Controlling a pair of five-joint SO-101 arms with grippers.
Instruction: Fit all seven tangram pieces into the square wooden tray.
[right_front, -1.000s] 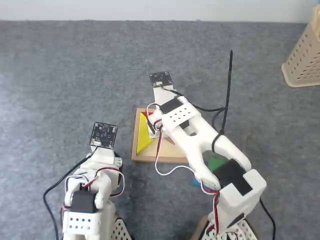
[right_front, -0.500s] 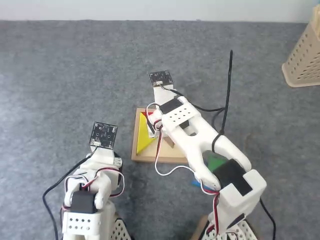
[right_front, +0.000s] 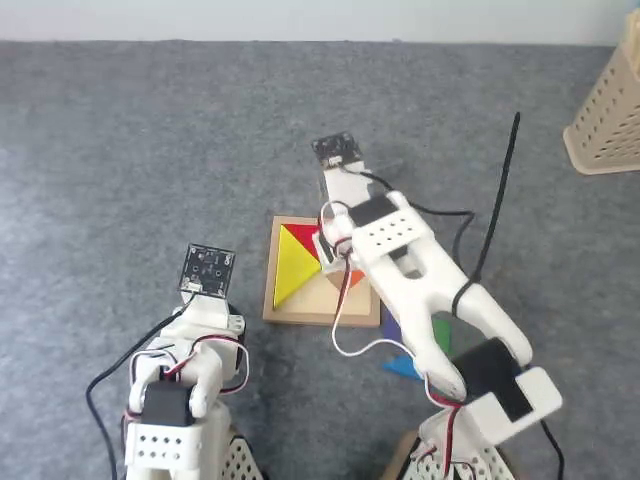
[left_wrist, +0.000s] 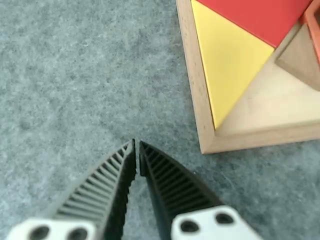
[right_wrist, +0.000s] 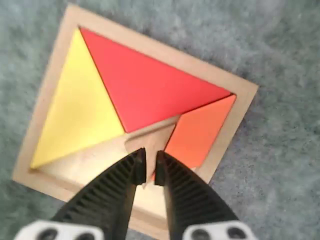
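Wooden tray around yellow piece, red piece

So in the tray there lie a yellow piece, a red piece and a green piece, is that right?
Not quite: the tray holds an orange piece, not a green one, together with the red piece and the yellow piece. The right wrist view shows it.

White arms, black ribbed jaws, cables
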